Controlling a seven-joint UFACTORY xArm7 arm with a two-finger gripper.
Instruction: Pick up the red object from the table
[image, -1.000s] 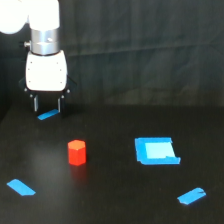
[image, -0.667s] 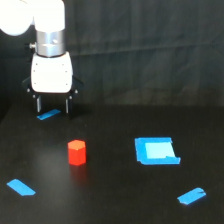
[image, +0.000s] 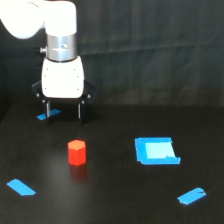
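One tabletop (image: 115, 200) is present: a flat matte black surface in front of a black curtain (image: 160, 50).

One arm (image: 47, 25) is present, white with a grey metal collar, entering from the top on the exterior view's left. It carries one hand (image: 63, 111), which hangs above the tabletop with its two dark fingers (image: 79, 111) pointing straight down and spread apart, released and grasping nothing.

Blue markings on the tabletop total four:
- One square patch (image: 156, 150) with a paler centre, toward the exterior view's right.
- Three tape strips: one (image: 21, 187) at the lower left of the view, one (image: 192, 196) at the lower right, and one (image: 48, 115) behind the hand's finger on the view's left, partly hidden by it.

One red object (image: 77, 152) is present. It stands upright on the tabletop, its axis vertical and its flat top facing up. It sits nearer the camera than the hand, clear of the fingers, and well apart from the square patch. The frame is soft, so its side faces cannot be counted reliably.

Compared with the frame one second earlier, the arm and hand have shifted toward the exterior view's right. The red object and all four blue markings have not moved.
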